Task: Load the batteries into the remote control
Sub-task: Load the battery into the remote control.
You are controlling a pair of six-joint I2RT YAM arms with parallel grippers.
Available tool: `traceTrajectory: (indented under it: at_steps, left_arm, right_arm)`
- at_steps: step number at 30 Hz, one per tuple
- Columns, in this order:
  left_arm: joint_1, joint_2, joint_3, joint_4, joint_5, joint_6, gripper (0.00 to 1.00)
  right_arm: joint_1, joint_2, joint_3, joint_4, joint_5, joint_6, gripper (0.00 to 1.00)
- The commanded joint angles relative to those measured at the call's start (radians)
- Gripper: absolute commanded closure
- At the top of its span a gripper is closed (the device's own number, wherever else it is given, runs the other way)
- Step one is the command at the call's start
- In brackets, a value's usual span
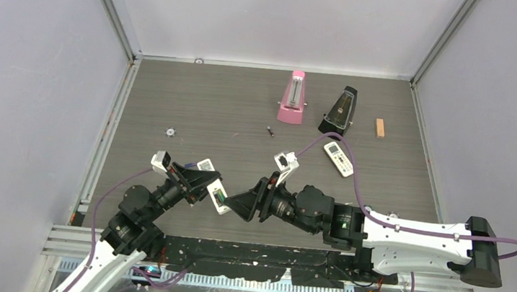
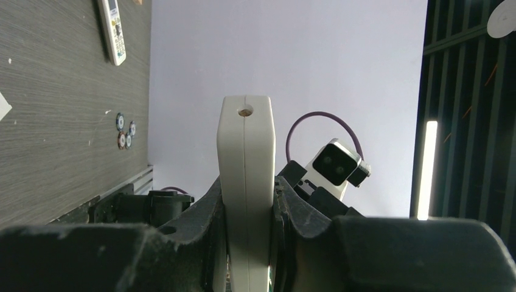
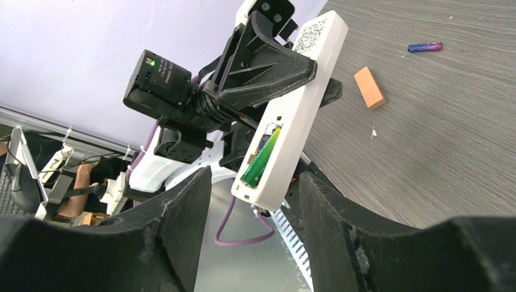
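I count two remotes, the slim remote control (image 3: 304, 97) and a broader remote (image 1: 338, 159) at one o'clock, three batteries, namely a green battery (image 3: 261, 161), a purple battery (image 3: 424, 47) and a dark battery (image 1: 270, 130), two metronomes at twelve, a pink metronome (image 1: 292, 97) and a black metronome (image 1: 339, 111), and two orange blocks, one orange block (image 1: 380, 127) at one o'clock and a second orange block (image 3: 369, 87).

- A dark grey wood-grain tabletop (image 1: 209, 104) is lying inside pale lilac walls (image 1: 277, 10) that are closing it in at the far, left and right edges
- Aluminium frame rails (image 1: 114, 11) are rising from the far corners
- A bright vertical light strip (image 2: 428, 170) is glowing beside dark slatted panelling (image 2: 468, 109)
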Motion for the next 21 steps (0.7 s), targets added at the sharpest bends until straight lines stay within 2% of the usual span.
traceTrajectory:
  at_steps: [1, 6, 14, 21]
  left_arm:
    - [0.000, -0.010, 0.020, 0.052, 0.008, -0.029, 1.00]
    - [0.001, -0.012, 0.020, 0.052, 0.010, -0.039, 1.00]
    - [0.000, -0.013, 0.018, 0.052, 0.007, -0.058, 1.00]
    - [0.000, -0.017, 0.015, 0.052, 0.004, -0.072, 1.00]
  right_arm:
    - [0.002, 0.011, -0.004, 0.092, 0.000, -0.024, 0.42]
    - [0.003, 0.027, -0.002, 0.105, -0.007, -0.024, 0.50]
    - [0.003, 0.025, -0.012, 0.125, -0.017, -0.046, 0.53]
    - [0.003, 0.031, -0.010, 0.113, -0.018, -0.056, 0.63]
